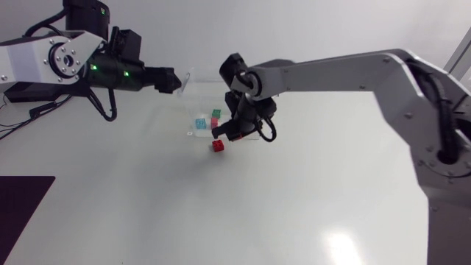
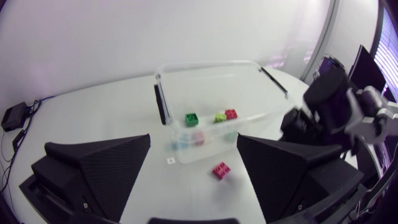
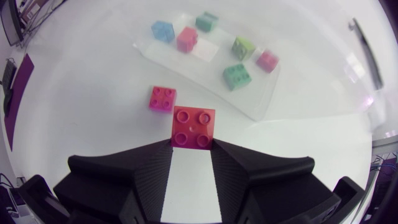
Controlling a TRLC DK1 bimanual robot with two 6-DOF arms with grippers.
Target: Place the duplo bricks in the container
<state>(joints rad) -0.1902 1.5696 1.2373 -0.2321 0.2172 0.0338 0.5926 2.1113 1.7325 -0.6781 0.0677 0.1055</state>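
A red brick (image 3: 194, 127) is clamped in the right gripper (image 3: 193, 148) near the clear container (image 2: 205, 64), while the left gripper (image 2: 194, 142) is spread wide.

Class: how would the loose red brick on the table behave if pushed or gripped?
The loose brick looks like rigid plastic, so it is likely firm when gripped. Sitting flat, studs up, it would probably slide over the smooth table, not roll.

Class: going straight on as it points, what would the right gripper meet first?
Probably the table top, straight beyond the red brick the right gripper holds; the pink brick lies beside that line. Depth is unclear.
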